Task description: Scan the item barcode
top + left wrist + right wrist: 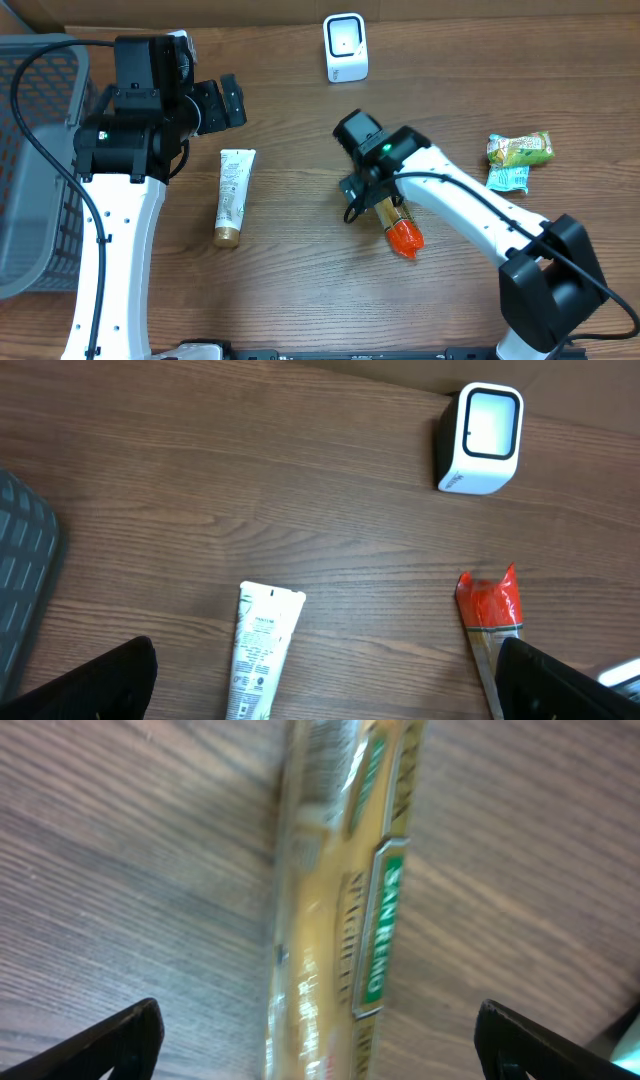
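Overhead, arm (470, 205) partly covers spaghetti pack (403, 236); tube (234, 197), scanner (346, 47), perhaps snacks (519, 150) nearby.

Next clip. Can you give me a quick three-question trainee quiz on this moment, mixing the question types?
1. Short answer: what colour is the scanner casing?
2. True or false: the right gripper is clamped on the spaghetti packet.
3. Which thing lies on the table between the basket and the spaghetti packet? A) scanner B) tube C) nothing

Key: 1 white. 2 false: its jaws stand open on either side of the packet, which lies on the table. 3 B.
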`<state>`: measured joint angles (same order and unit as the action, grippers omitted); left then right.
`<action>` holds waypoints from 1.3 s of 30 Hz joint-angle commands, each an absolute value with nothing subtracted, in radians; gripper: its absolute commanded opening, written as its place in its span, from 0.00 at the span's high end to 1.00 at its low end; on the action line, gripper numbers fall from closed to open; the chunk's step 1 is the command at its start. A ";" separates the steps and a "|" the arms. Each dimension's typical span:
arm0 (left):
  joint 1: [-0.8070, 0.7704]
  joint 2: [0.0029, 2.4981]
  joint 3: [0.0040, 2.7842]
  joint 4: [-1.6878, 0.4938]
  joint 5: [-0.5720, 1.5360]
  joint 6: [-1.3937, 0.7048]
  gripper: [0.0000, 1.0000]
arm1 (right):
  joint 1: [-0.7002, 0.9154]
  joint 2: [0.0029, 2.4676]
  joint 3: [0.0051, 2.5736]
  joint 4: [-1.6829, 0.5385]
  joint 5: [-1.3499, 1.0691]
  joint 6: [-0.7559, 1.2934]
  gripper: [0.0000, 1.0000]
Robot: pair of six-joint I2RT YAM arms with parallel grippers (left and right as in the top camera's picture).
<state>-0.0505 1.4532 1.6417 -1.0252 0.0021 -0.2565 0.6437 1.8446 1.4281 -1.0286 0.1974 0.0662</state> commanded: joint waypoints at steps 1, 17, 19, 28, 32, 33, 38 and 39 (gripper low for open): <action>-0.053 1.453 1.650 -1.024 -0.010 -0.270 0.01 | 0.572 1.811 1.423 -1.029 0.093 -0.022 0.00; -0.054 1.453 1.650 -1.024 -0.010 -0.270 0.00 | 0.398 1.820 1.218 -0.880 -0.345 -0.159 0.00; -0.054 1.453 1.650 -1.025 -0.011 -0.270 0.00 | 0.400 1.820 1.201 -0.869 -0.329 -0.158 0.00; -0.052 1.453 1.650 -1.024 -0.011 -0.270 0.00 | 0.400 1.820 1.091 -0.749 -0.255 -0.128 0.03; -0.053 1.453 1.650 -1.024 -0.010 -0.270 0.00 | 0.400 1.820 1.051 -0.696 -0.255 -0.128 0.12; -0.053 1.453 1.650 -1.024 -0.010 -0.270 0.01 | 0.400 1.820 1.044 -0.688 -0.255 -0.127 0.16; -0.052 1.453 1.650 -1.024 -0.010 -0.270 0.00 | 0.400 1.820 1.033 -0.673 -0.256 -0.125 0.44; -0.053 1.453 1.650 -1.024 -0.010 -0.270 0.00 | 0.400 1.820 1.033 -0.670 -0.256 -0.115 0.51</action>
<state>-0.0505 1.4532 1.6417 -1.0256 0.0021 -0.2569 0.3954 1.8248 1.0554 -0.6731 -0.2626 -0.1291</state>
